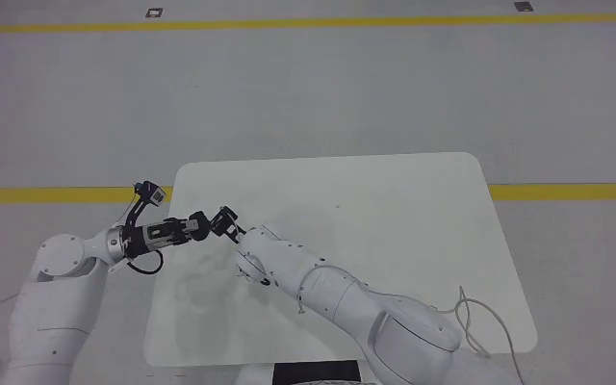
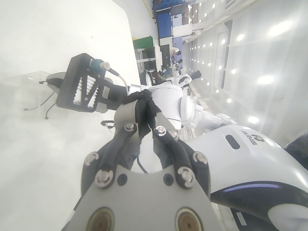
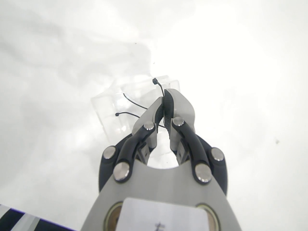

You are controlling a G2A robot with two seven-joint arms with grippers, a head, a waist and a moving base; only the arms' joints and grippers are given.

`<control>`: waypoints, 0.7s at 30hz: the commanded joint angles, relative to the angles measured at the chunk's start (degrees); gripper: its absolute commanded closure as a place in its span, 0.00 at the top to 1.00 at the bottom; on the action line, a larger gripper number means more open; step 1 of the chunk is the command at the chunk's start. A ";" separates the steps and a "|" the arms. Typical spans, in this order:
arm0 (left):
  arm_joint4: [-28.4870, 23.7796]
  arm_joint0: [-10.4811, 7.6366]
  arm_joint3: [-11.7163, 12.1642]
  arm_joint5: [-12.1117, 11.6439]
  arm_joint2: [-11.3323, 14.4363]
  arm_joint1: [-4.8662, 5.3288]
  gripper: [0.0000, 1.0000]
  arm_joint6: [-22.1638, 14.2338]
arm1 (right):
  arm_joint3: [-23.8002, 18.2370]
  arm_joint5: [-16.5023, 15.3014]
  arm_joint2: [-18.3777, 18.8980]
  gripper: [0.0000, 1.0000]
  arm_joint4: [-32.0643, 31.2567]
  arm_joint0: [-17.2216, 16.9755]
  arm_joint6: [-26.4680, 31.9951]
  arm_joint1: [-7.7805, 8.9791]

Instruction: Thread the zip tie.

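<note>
Closest in, the right tool [image 3: 164, 97] is clamped on a thin black zip tie [image 3: 159, 88]. The strap rises out from between the pads, and its small square head stands free just above the tips. The tool hangs over a clear plastic box [image 3: 105, 106] on the counter [image 3: 240, 73], and the held tie is up off the box floor rather than lying in it.

Inside the box lie two more loose ties [image 3: 127, 113], crossing close to one another, partly hidden behind the tool.

The left tool [image 2: 144, 102] is held level above the counter, aimed at the right arm's wrist and very near it. Its two sides are drawn together, with black cloth knotted round the tip. I cannot tell whether anything is pinched under the cloth.

From above, the left tool [image 1: 227, 223] sits over the counter's left part, just beside the end of the right arm, which stretches across from the lower right. The left wrist camera also catches the box [image 2: 28, 78] beyond, with loose ties [image 2: 48, 104] by it.

The white counter [image 1: 404, 250] has rounded corners. Beyond it lies grey floor with a yellow line [image 1: 289, 21] along the far side and another [image 1: 67, 194] passing behind the counter.
</note>
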 commanded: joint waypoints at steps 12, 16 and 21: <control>0.00 0.00 0.00 0.00 0.00 0.00 0.00 0.00 | -13.12 -9.87 13.95 0.00 3.17 -6.53 0.48 7.46; 0.00 0.00 0.00 0.00 0.00 0.00 0.00 0.00 | -20.00 -14.56 18.32 0.00 3.04 -10.54 1.24 9.97; 0.00 0.00 0.00 0.00 0.00 0.00 0.00 0.00 | -27.27 -20.12 23.70 0.00 5.10 -15.41 2.08 12.45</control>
